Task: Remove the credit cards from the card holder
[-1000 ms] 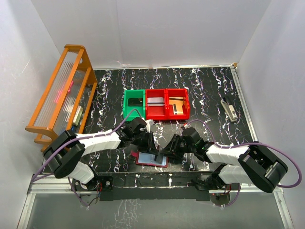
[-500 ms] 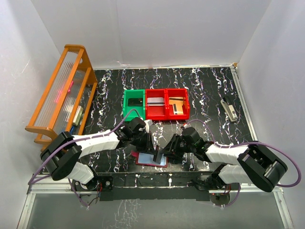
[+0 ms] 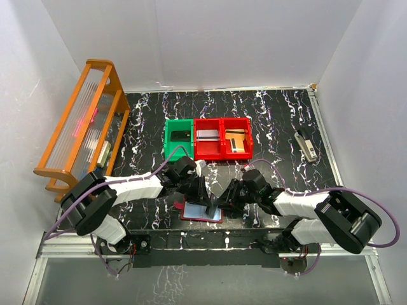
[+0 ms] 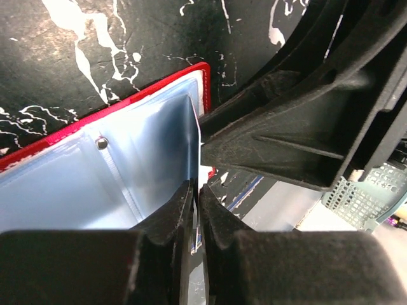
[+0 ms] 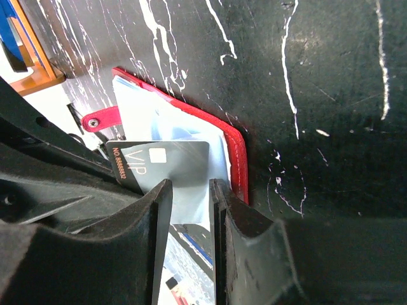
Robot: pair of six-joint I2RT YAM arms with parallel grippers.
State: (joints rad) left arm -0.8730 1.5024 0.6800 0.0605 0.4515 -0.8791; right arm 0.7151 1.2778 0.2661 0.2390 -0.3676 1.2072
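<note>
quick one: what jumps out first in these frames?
The open red card holder at the near edge of the table, crowded from both sides. The left gripper pinches a dark VIP card upright, just ahead of the right gripper. Behind them, a green bin and two red bins sit mid-table.

your card holder (image 5: 236, 166) looks like red leather, its sleeves (image 4: 70, 184) glossy clear plastic, the table (image 5: 331, 95) polished marble-look.

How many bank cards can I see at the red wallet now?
1: a dark card on the open wallet, beside the right hand. Others may be hidden inside.
</note>
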